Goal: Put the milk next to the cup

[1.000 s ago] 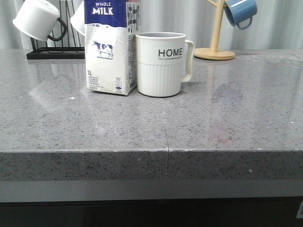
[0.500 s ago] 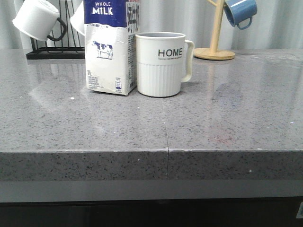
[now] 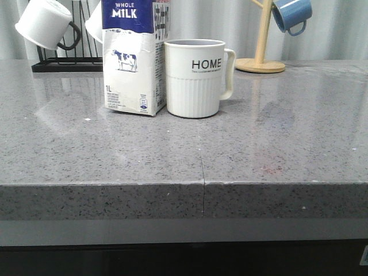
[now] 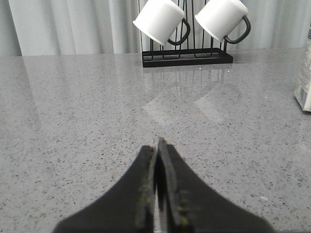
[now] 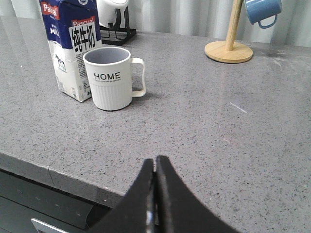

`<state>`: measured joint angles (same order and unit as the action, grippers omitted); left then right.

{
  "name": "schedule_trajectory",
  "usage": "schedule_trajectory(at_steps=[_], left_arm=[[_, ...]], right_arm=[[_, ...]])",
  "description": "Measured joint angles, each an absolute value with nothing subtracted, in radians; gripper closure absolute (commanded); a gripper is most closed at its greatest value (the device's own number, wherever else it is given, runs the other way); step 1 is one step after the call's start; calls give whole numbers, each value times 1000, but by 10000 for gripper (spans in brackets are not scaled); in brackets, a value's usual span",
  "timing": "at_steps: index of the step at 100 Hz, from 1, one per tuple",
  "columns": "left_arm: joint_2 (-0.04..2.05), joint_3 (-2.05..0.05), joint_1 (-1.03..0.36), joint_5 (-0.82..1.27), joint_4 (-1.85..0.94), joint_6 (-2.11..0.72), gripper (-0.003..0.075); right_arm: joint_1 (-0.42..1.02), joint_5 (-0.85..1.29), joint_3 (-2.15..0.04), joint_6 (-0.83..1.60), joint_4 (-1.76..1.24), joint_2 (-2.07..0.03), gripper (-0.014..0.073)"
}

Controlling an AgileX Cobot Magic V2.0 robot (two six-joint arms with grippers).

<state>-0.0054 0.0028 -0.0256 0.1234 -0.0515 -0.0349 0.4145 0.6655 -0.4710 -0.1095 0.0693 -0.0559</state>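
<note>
The tall white milk carton with a dark blue "WHOLE MILK" top band and small cow picture (image 3: 133, 57) stands upright in the upper left of the front view on the grey speckled stone countertop (image 3: 276, 149), just beside the large cream-white ribbed mug printed "HOME" (image 3: 195, 77), which stands to its right with its handle turned away from the carton. Behind them, small white mugs with black handles (image 3: 45, 24) hang on a black wire rack (image 3: 66, 62) at upper left, and a blue mug (image 3: 292, 14) hangs on a wooden stand (image 3: 261, 54) at upper right. The left gripper (image 4: 159, 155) and right gripper (image 5: 155, 170) are both closed, fingers pressed together, holding nothing.
</note>
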Motion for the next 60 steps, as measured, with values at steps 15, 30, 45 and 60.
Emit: schedule_trajectory(at_steps=[15, 30, 45, 60], left_arm=[[-5, 3, -26, 123, -52, -33, 741], [-5, 3, -26, 123, -52, -33, 741], [-5, 3, -26, 123, -52, -33, 741], [-5, 3, -26, 123, -52, -33, 741]], right_arm=[[415, 665, -471, -110, 69, -56, 668], [415, 665, -471, -110, 69, -56, 668], [415, 665, -471, -110, 69, -56, 668], [379, 639, -457, -110, 69, -56, 668]])
